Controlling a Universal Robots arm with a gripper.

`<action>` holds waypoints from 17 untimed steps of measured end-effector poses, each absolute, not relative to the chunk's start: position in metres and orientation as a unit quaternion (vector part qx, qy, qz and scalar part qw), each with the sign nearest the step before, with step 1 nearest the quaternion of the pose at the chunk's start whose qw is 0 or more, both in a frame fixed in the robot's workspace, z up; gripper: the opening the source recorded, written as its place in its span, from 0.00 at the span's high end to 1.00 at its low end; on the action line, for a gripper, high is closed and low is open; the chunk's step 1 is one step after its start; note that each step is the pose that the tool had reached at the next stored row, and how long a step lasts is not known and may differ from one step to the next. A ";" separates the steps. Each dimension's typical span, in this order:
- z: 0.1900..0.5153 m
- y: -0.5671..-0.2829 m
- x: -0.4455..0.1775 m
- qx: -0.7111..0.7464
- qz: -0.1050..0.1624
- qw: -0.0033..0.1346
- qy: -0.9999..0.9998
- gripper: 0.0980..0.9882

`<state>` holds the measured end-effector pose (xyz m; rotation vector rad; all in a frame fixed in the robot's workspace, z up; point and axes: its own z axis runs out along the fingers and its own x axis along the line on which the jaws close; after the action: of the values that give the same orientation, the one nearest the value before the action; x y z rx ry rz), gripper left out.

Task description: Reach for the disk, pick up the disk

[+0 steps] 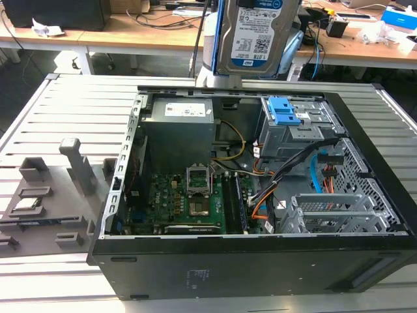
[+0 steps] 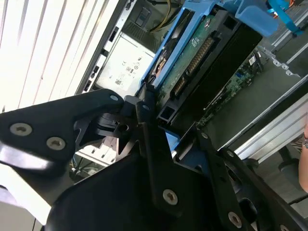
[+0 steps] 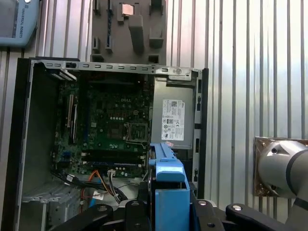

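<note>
Disk (image 1: 254,32) hanging on end, well above the open computer case (image 1: 228,267), label facing the exterior view. Gripper (image 2: 166,122) clamping it, one finger pressing on each flat face. Long axis running straight out from the fingers, down toward the motherboard (image 3: 110,120). Blue latch (image 1: 285,111) on the drive cage sitting well below.

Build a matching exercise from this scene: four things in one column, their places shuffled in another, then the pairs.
1. the disk, a flat silver hard drive with blue plastic frame
2. grey metal power supply box
3. bare blue plastic latch piece
4. small square grey chip

A. on the grey tray outside the black case
B. atop the metal drive bay
C. clamped in the black gripper, above the case
D. inside the case, beside the green motherboard

Pairs: 1-C, 2-D, 3-B, 4-A
</note>
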<state>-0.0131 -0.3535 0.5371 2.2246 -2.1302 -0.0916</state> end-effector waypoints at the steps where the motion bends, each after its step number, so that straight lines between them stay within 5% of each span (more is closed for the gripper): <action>1: 0.537 -0.353 -0.007 0.722 -0.030 0.030 -0.691 0.70; 17: 0.537 -0.350 0.078 0.721 -0.035 0.035 -0.691 0.70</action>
<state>0.0779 -0.3500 0.5370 2.2173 -2.1229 -0.1071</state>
